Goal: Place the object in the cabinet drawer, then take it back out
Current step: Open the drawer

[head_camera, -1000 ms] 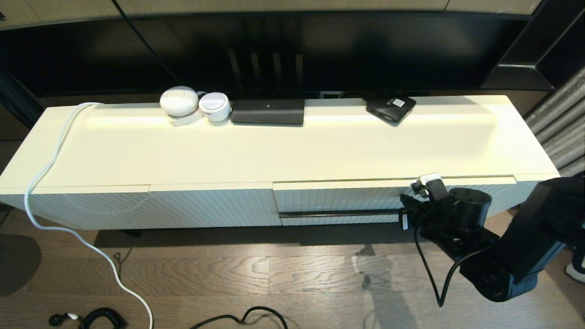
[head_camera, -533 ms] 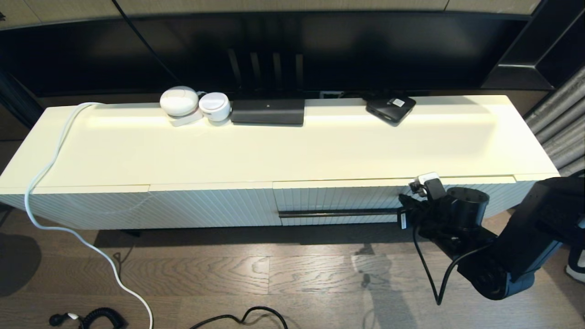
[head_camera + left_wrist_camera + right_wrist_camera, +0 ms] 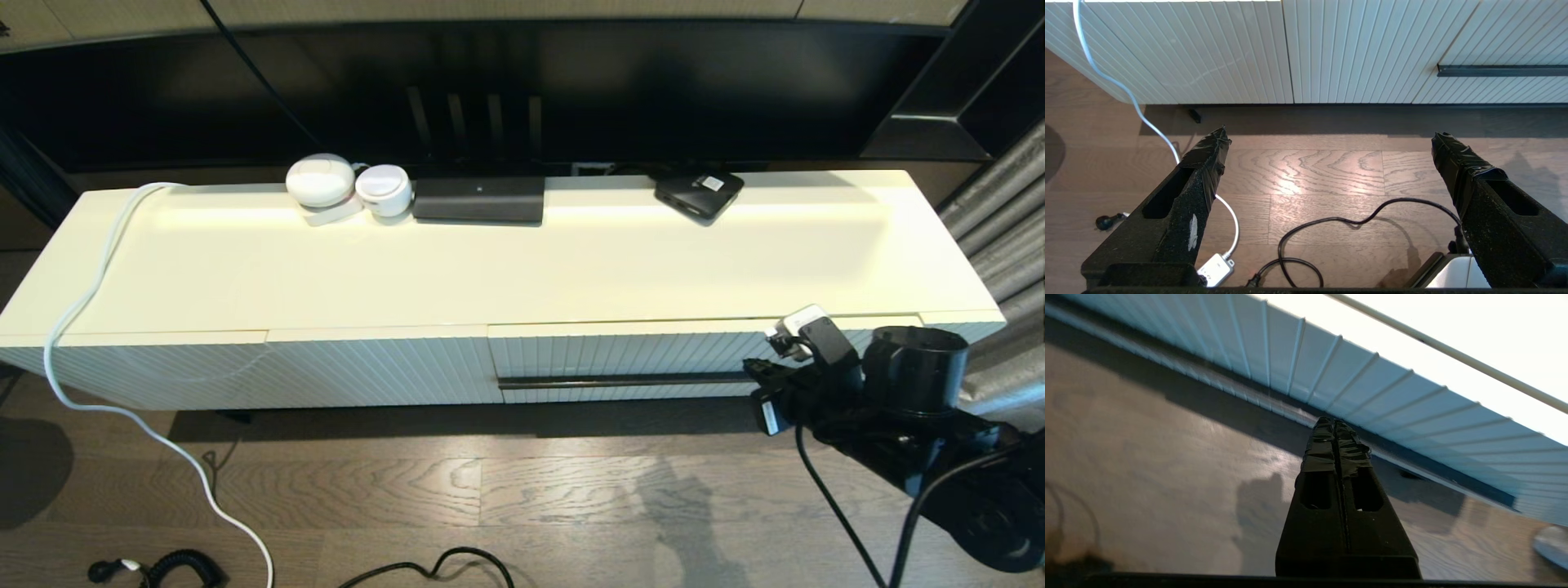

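The cabinet drawer (image 3: pixel 620 353) is closed, its ribbed white front flush with the cabinet; its inside is hidden. Its black bar handle (image 3: pixel 620 381) runs along the lower part of the front and also shows in the left wrist view (image 3: pixel 1502 70). My right gripper (image 3: pixel 757 377) is shut and empty at the handle's right part, low in front of the ribbed front (image 3: pixel 1372 396); its tips (image 3: pixel 1336 422) are pressed together. My left gripper (image 3: pixel 1331 136) is open over the wooden floor and holds nothing; it is out of the head view.
On the cabinet top (image 3: pixel 522 269), at the back, sit two white round devices (image 3: pixel 347 186), a black router (image 3: pixel 478 198) and a small black box (image 3: pixel 698 193). A white cable (image 3: pixel 82 310) hangs over the left end. Black cables (image 3: pixel 1331 228) lie on the floor.
My right arm has swung to the right along the drawer front, and is still over the handle's right part. The drawer stays closed.
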Available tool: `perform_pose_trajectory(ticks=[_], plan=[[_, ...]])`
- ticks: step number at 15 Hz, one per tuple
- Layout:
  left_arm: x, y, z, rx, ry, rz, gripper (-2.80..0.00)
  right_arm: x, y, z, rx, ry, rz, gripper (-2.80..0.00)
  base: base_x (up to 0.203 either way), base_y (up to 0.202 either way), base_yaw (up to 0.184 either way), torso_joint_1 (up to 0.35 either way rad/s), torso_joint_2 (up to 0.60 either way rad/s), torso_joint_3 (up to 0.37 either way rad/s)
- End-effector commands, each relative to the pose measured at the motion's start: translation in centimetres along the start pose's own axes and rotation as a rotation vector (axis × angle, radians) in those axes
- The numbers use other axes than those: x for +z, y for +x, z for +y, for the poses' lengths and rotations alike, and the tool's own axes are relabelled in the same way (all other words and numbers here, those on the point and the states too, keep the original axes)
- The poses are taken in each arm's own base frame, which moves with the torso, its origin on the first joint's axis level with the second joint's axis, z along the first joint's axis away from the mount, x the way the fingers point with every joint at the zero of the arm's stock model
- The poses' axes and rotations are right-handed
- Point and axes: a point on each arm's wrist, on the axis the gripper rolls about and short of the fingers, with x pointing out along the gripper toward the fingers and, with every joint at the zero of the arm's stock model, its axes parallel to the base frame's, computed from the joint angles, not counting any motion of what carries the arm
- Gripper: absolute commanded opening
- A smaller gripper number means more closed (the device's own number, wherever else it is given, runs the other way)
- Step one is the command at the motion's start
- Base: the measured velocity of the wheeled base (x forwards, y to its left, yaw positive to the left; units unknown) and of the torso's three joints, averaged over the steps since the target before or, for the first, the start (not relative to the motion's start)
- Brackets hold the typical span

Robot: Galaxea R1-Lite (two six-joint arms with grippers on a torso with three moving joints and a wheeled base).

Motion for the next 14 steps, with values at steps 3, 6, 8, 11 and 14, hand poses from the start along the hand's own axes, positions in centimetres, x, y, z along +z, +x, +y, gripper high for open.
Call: perform_pose_trajectory(ticks=[3, 6, 8, 11, 14], plan=[[0.0, 0.0, 0.0, 0.000, 0.000, 0.000, 0.00, 2.1, -5.6, -0.8, 0.003, -0.202, -0.025, -2.80, 0.000, 0.000, 0.000, 0.000, 0.00, 0.000], [0.0, 0.0, 0.0, 0.000, 0.000, 0.000, 0.00, 1.5, -9.1, -0.2, 0.079, -0.392, 0.079, -2.80, 0.000, 0.000, 0.000, 0.000, 0.00, 0.000], [0.0, 0.0, 0.0, 0.001, 0.000, 0.000, 0.00, 1.0, -11.0, 0.4, 0.136, -0.497, 0.107, -2.80, 0.000, 0.000, 0.000, 0.000, 0.00, 0.000], [0.0, 0.0, 0.0, 0.000, 0.000, 0.000, 0.00, 0.5, -13.5, 2.1, 0.261, -0.680, 0.109, -2.80, 0.000, 0.000, 0.000, 0.000, 0.00, 0.000], [0.0, 0.0, 0.0, 0.000, 0.000, 0.000, 0.00, -0.3, -13.4, 4.1, 0.327, -0.758, 0.142, -2.80, 0.000, 0.000, 0.000, 0.000, 0.00, 0.000]])
